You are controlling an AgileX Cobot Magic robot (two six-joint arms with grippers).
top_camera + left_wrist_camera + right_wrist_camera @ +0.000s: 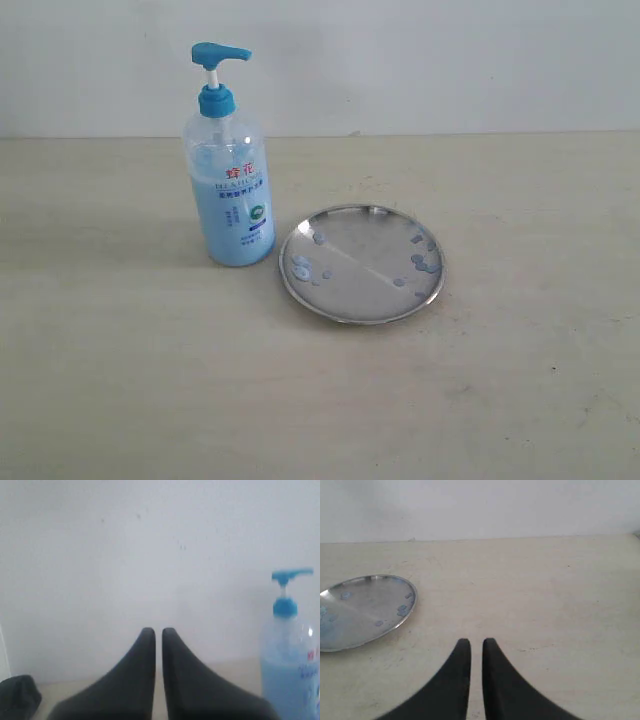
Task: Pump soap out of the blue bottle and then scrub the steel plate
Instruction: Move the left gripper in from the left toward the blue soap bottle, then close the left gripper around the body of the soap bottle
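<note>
The blue bottle [229, 160] stands upright on the table, its bright blue pump head [220, 53] up and pointing right; the left wrist view catches it too, as the blue bottle [291, 650]. Just right of it lies the steel plate [362, 263], dotted with pale blue soap droplets [302, 268]. In the right wrist view the steel plate [362, 611] is off to one side. My left gripper [158, 631] is shut, holding nothing, well away from the bottle. My right gripper [476, 642] is shut and empty over bare table. Neither gripper appears in the exterior view.
A pale wooden table [150, 380] spreads around both objects, with a white wall [450, 60] behind it. A dark rounded object [19, 697] shows at the edge of the left wrist view.
</note>
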